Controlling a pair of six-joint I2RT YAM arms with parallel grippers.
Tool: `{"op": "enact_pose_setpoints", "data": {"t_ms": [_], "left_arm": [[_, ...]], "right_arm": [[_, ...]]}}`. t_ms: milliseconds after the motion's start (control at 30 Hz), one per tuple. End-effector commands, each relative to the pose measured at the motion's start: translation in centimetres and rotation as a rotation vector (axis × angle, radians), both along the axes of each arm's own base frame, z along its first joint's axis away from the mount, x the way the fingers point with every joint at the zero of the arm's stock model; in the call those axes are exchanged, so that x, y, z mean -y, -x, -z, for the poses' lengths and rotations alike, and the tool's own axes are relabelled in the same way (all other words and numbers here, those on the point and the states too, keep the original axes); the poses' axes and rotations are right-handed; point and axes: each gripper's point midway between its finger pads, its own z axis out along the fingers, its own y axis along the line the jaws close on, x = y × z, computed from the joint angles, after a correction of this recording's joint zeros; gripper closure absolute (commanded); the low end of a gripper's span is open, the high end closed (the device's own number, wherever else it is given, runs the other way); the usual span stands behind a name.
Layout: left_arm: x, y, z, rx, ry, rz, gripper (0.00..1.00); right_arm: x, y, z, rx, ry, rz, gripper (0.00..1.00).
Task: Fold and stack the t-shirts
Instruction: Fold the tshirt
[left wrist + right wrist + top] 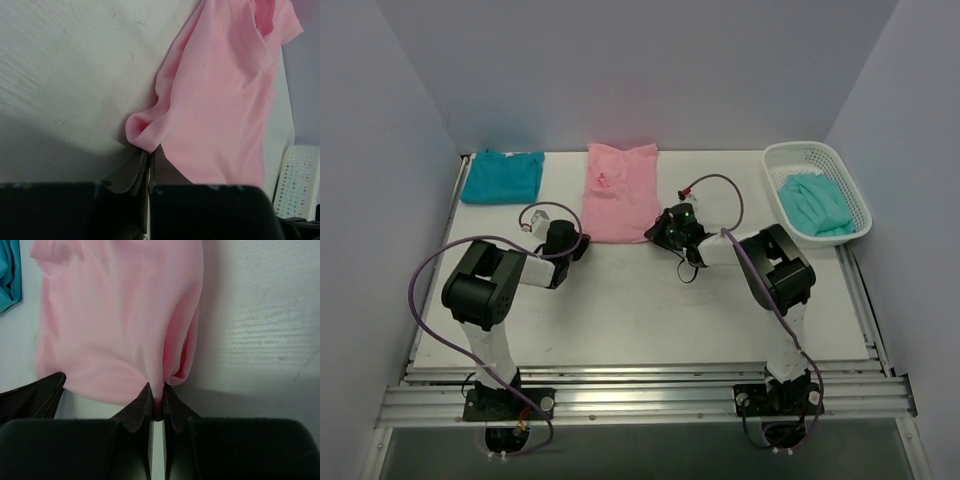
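Overhead, the teal shirt [502, 176] is lying folded at the bench's [640, 320] far left, the pink shirt [620, 190] mid-bench, and the mint shirt [815, 205] in the basket [858, 195]. Only the wrist views are showing the grips: the left hand [147, 153] and right hand [158, 391] are each pinching a near corner of the pink shirt.

Lab test booth (plain walls [620, 70]); alu rails [640, 400]
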Motion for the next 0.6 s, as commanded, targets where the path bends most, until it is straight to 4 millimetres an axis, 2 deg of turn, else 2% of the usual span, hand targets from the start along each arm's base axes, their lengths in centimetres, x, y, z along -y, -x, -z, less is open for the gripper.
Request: {"op": "enact_pose_setpoints", "data": {"t_ms": [0,33,100,200,267,300,333,367,400,433,500,533,567], "left_arm": [[-1.6,1.7,2.0,-0.062,-0.059,0.001,0.98],[-1.3,2.3,1.8,-0.058,-0.056,0.011,0.98],[-1.1,3.1,1.5,-0.054,-0.055,0.021,0.98],[-0.2,5.0,0.7,-0.044,-0.039,0.051,0.98],[0.3,6.6,-0.2,-0.031,-0.029,0.075,0.98],[0.6,7.2,-0.7,-0.025,-0.019,0.083,0.98],[0.8,7.8,-2.1,-0.001,-0.007,0.092,0.98],[1.2,9.1,-2.0,-0.012,-0.012,0.111,0.98],[1.1,9.6,-2.5,-0.003,-0.014,0.105,0.98],[1.2,10.2,-4.2,0.022,-0.006,0.109,0.98],[1.1,11.4,-5.5,0.039,-0.016,0.110,0.98],[0.8,12.1,-7.3,0.064,-0.014,0.108,0.98],[0.8,12.7,-8.2,0.075,-0.020,0.116,0.98]], "right_arm": [[1.5,0.7,-2.0,0.024,0.031,0.044,1.00],[1.5,1.0,-2.8,0.030,0.031,0.047,1.00],[1.8,2.0,-2.9,0.024,0.051,0.056,1.00],[1.4,3.9,-4.6,0.032,0.062,0.044,1.00],[1.3,5.2,-4.7,0.021,0.093,0.051,1.00],[1.2,5.7,-5.8,0.036,0.083,0.052,1.00],[1.7,6.5,-5.5,0.018,0.105,0.061,1.00],[1.2,7.4,-5.8,0.020,0.111,0.049,1.00],[1.2,7.9,-7.2,0.041,0.098,0.057,1.00],[1.7,8.6,-7.1,0.031,0.124,0.073,1.00],[1.1,9.7,-8.8,0.055,0.121,0.068,1.00],[1.2,10.3,-8.8,0.044,0.136,0.069,1.00],[0.9,10.7,-9.4,0.055,0.140,0.069,1.00]]}}
